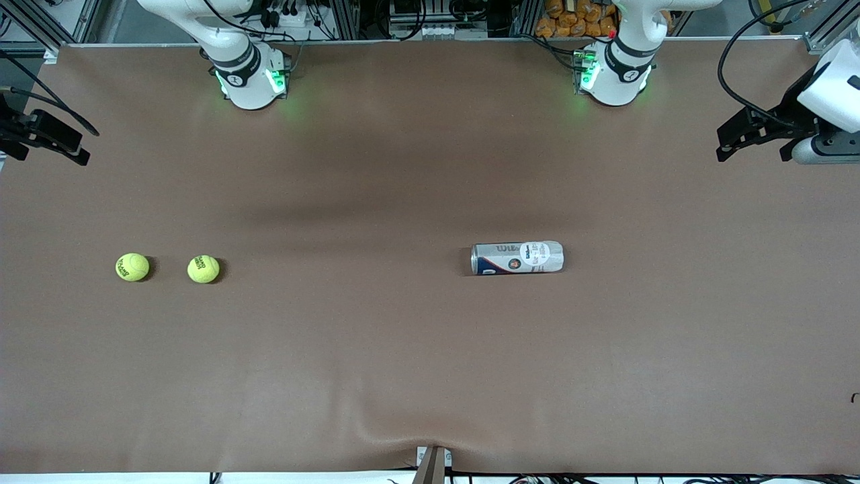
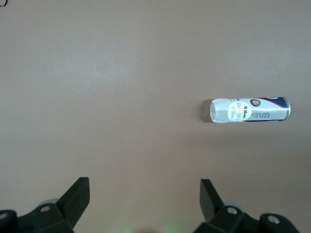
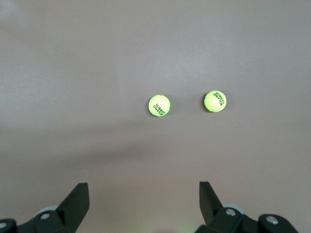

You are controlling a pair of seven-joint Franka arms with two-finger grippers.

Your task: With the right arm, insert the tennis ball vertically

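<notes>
Tennis balls, two of them [image 1: 132, 267] [image 1: 203, 269], lay side by side on the desk [image 1: 430, 376] toward the right arm's end, well apart from the can [image 1: 517, 258]. You could see that the can lay on its side, its long axis along the desk's length, not upright. The right end effector [image 3: 143, 206] hung at that same end with fingers apart and empty, so it was the nearer one to both balls. The left end effector [image 2: 145, 204] waited with fingers apart too, nearer to the can.
</notes>
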